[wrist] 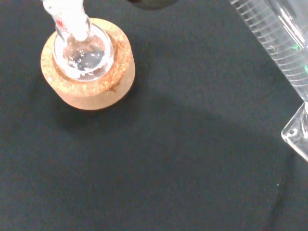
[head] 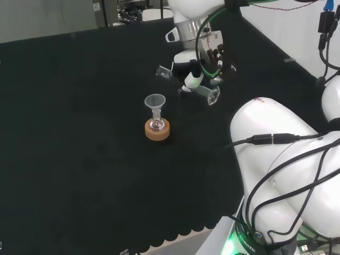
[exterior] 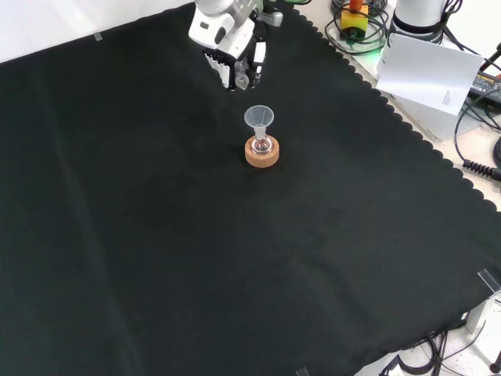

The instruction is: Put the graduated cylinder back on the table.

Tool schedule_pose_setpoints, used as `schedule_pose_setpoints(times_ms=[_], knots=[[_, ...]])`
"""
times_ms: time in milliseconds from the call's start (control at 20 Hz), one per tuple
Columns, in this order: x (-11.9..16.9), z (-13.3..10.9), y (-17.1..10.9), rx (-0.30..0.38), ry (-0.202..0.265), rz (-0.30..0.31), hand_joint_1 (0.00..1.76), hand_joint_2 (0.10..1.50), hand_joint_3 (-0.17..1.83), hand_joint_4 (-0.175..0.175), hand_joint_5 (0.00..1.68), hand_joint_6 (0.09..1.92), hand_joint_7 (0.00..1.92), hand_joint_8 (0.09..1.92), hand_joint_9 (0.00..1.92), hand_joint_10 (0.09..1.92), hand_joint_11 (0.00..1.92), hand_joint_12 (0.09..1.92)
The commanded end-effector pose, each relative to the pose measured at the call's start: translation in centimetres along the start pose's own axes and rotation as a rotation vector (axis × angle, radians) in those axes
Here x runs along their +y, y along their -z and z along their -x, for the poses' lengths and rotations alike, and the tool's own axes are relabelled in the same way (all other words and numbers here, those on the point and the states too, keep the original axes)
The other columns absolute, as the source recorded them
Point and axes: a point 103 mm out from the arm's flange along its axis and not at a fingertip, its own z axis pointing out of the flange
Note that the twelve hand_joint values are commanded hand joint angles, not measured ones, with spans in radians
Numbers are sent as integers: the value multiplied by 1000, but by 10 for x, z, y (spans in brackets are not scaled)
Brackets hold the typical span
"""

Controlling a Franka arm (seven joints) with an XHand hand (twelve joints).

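— Robot hand?
— Fingers curled round the graduated cylinder, tilted above the tabletop.
— Nearby?
— Just beside it, a flask with funnel on a cork ring

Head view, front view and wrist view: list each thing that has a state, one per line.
graduated cylinder: held tilted above the cloth, not set down.
hand: fingers curled round the cylinder.
flask: upright in its stand, a little clear liquid inside.
funnel: upright in the flask's neck.
cork ring: flat on the cloth.
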Motion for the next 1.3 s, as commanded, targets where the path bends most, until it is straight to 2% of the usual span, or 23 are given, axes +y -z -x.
schedule_pose_setpoints(times_ms=[50, 150, 250, 350, 600, 900, 1050, 1300], knots=[[7, 18, -3, 112, 8, 39, 1116, 1131, 2, -88, 960, 1042, 1261, 323, 1515, 87, 1388, 688], [11, 25, -6, 152, 11, 49, 1116, 1131, 2, -88, 959, 1043, 1261, 323, 1514, 87, 1387, 688], [16, 31, -8, 192, 14, 86, 1116, 1131, 3, -87, 959, 1044, 1261, 322, 1514, 87, 1387, 688], [21, 36, -9, 213, 25, 127, 1115, 1131, 3, -87, 959, 1045, 1261, 322, 1514, 87, 1387, 688], [39, 45, -1, 254, 44, 184, 1115, 1132, 3, -87, 958, 1045, 1261, 322, 1514, 87, 1387, 689], [60, 55, 3, 280, 48, 338, 1116, 1132, 3, -88, 958, 1046, 1260, 321, 1514, 87, 1388, 689], [69, 62, 3, 304, 43, 384, 1116, 1132, 3, -89, 958, 1046, 1260, 320, 1513, 87, 1389, 690], [83, 79, 2, 339, 7, 506, 1116, 1132, 2, -90, 957, 1047, 1259, 319, 1512, 87, 1389, 690]])
